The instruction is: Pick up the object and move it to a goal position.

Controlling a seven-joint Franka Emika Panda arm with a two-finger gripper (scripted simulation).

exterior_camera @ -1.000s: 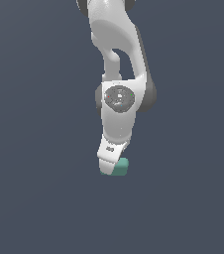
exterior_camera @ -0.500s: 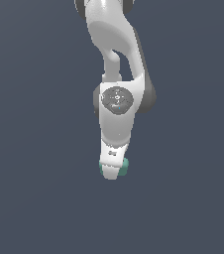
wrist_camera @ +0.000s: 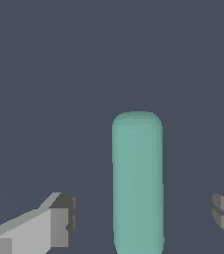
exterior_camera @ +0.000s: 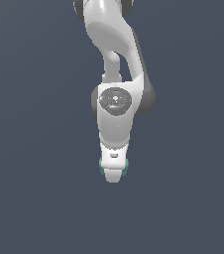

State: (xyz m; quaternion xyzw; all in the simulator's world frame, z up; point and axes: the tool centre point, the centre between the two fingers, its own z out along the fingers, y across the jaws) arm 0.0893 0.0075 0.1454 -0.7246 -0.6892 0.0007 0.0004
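The white arm's gripper [wrist_camera: 143, 218] hangs spread around the small matte teal-green rounded block [wrist_camera: 137, 183], fingers [wrist_camera: 59, 223] clear of it; grasping, lifting and carrying to goal remain.

A teal-green rounded block [wrist_camera: 137, 183] is being seen lying between the spread fingers [wrist_camera: 59, 223], touching neither.

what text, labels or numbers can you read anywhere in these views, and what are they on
None readable: the teal block is plain.
A small dark mark on the white gripper hand in the exterior view is too small to read.
The arm's round joint cap shows only blurred specks.
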